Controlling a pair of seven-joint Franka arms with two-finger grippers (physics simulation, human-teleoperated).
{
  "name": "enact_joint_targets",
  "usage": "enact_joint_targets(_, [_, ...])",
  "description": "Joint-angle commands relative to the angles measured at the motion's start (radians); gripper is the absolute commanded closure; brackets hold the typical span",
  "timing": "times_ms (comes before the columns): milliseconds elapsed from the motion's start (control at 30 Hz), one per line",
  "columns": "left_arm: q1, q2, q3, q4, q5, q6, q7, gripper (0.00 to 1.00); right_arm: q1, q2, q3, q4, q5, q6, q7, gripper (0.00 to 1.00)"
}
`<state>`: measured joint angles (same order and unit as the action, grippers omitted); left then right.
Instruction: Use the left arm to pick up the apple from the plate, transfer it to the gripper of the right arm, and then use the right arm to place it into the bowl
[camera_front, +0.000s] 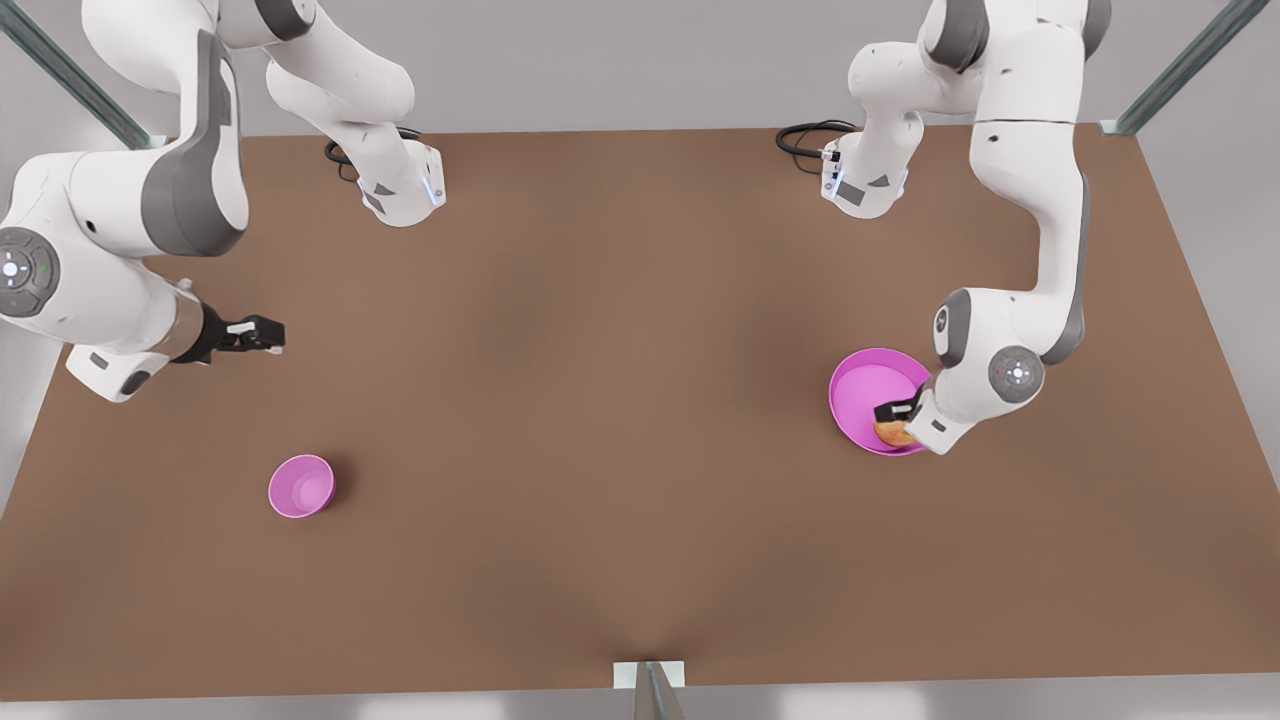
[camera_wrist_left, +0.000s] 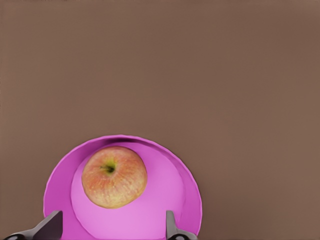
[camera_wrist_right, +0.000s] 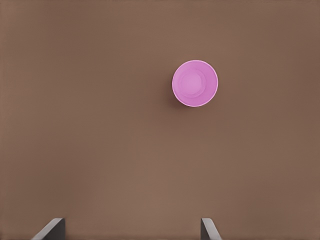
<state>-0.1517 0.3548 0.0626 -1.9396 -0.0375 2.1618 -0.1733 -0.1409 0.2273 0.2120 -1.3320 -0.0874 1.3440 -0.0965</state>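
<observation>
The yellow-orange apple (camera_front: 892, 432) (camera_wrist_left: 114, 176) lies on the magenta plate (camera_front: 865, 385) (camera_wrist_left: 56, 185) at the front view's right. My left gripper (camera_front: 900, 415) (camera_wrist_left: 111, 226) hovers just over the plate, open, its fingers set wider than the apple and not touching it. At the front view's left, my right gripper (camera_front: 265, 335) (camera_wrist_right: 131, 229) hangs open above the table with nothing in it. The small pink bowl (camera_front: 301, 486) (camera_wrist_right: 195, 83) stands empty on the table a little way from that gripper.
The brown table (camera_front: 620, 420) stretches wide between plate and bowl. Both arm bases (camera_front: 400, 190) (camera_front: 865, 185) with black cables sit at the far edge. Metal frame posts (camera_front: 650, 690) stand at the corners and front edge.
</observation>
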Motion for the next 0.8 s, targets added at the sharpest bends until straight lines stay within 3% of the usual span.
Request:
enact_joint_targets(0, [0.003,-0.002,-0.001,-0.03,0.002,0.242,-0.078,0.0,-0.003,0.004,0.0,0.005,0.006,0.004,-0.032,0.0])
enact_joint_targets(333, [0.018,0.001,0.0,-0.176,0.002,0.444,-0.078,0.0,0.001,0.02,0.001,0.007,0.001,-0.002,-0.034,0.0])
enact_joint_targets(667, [0.012,0.01,-0.001,-0.216,0.002,0.449,-0.078,0.0,0.0,0.035,0.001,0.008,0.006,0.01,-0.032,0.0])
enact_joint_targets(767, [0.014,0.027,-0.001,-0.243,0.002,0.527,-0.078,0.0,-0.003,0.037,0.001,0.008,0.006,0.012,-0.034,0.0])
